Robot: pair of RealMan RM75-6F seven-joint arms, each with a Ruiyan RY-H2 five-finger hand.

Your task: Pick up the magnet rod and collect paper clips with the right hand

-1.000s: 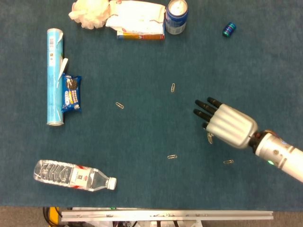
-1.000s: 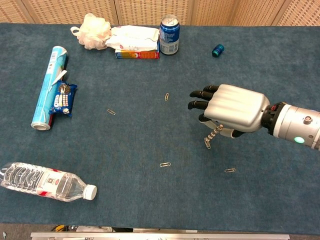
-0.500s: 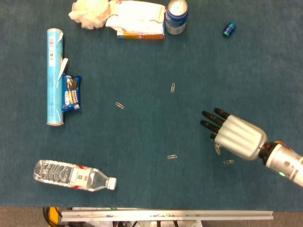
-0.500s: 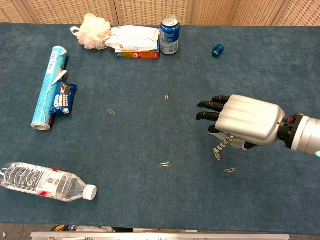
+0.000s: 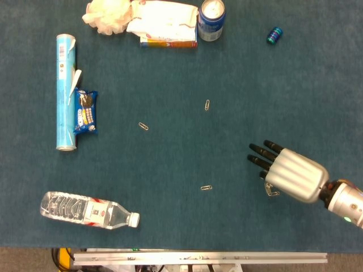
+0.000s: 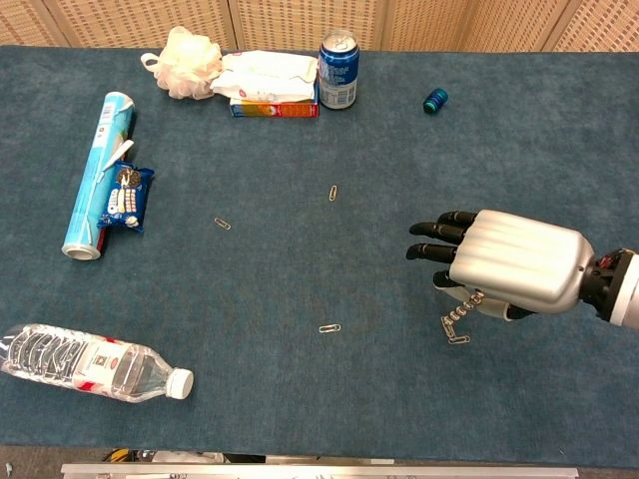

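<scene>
Magnet rod, hidden under the silver right hand [image 6: 511, 267] with black fingers [image 6: 437, 239], shows only as a string of small round metal beads with paper clips [image 6: 456, 324] at its end, dangling below the palm. The fingers lie extended and close together; the grip underneath cannot be seen. A quick sweep toward the loose clips [image 6: 329, 327] could shake the hanging clips off

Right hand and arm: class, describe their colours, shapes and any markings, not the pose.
The right hand has a smooth silver-grey, ribbed back and black fingers. A dark band joins it to a pale silver, cylindrical forearm, which carries a small green light in the head view. No cables or sleeves show.
</scene>
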